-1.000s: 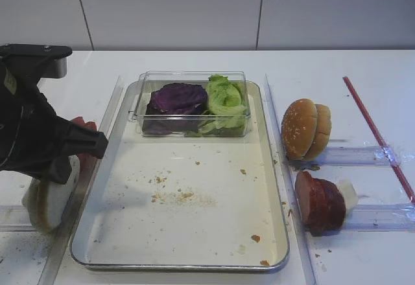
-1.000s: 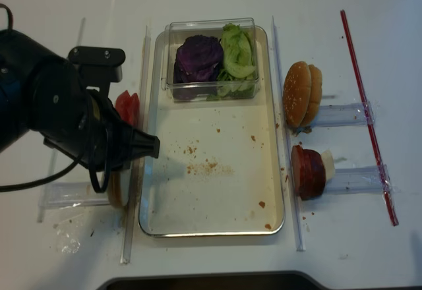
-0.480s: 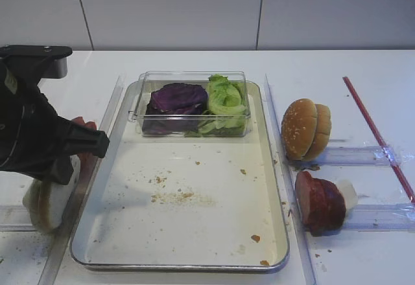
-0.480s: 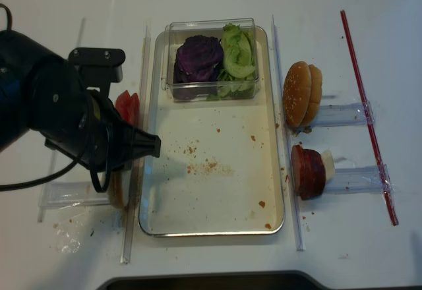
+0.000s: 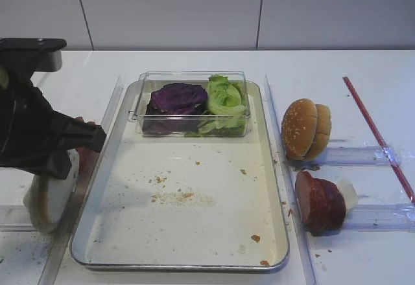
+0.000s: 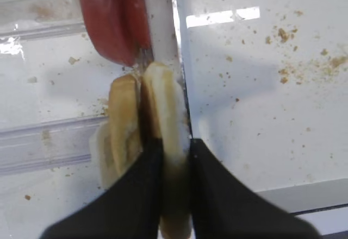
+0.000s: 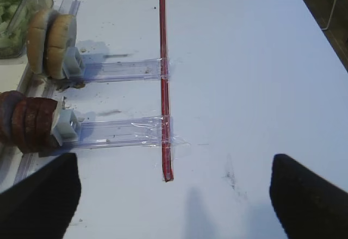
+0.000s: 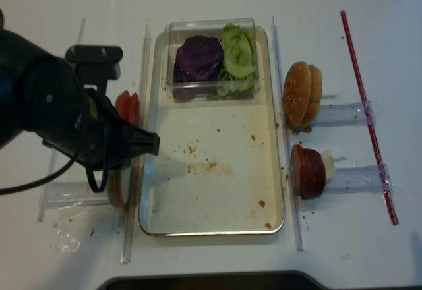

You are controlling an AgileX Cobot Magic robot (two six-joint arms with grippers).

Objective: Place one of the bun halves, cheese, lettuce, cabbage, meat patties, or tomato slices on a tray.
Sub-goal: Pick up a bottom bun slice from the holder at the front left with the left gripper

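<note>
My left gripper (image 6: 173,157) is shut on a bun half (image 6: 166,100), pale and standing on edge just left of the tray's rim. More bun halves (image 6: 122,119) stand beside it, with the tomato slices (image 6: 111,21) behind. From above, the left arm (image 5: 35,136) hides most of the bun halves (image 5: 47,201). The silver tray (image 5: 188,227) has a crumb-strewn floor. At its far end, a clear box holds cabbage (image 5: 176,97) and lettuce (image 5: 225,100). Meat patties (image 5: 319,202) stand right of the tray. No cheese shows. My right gripper (image 7: 174,195) is open over bare table.
Domed bun tops (image 5: 305,129) stand on edge in a clear rail right of the tray. A red strip (image 7: 163,81) lies across the rails' ends. Clear plastic guide strips (image 8: 135,145) run along both long sides of the tray.
The left arm has shifted slightly up and to the left, still shut on the bun half. Nothing else has moved.
</note>
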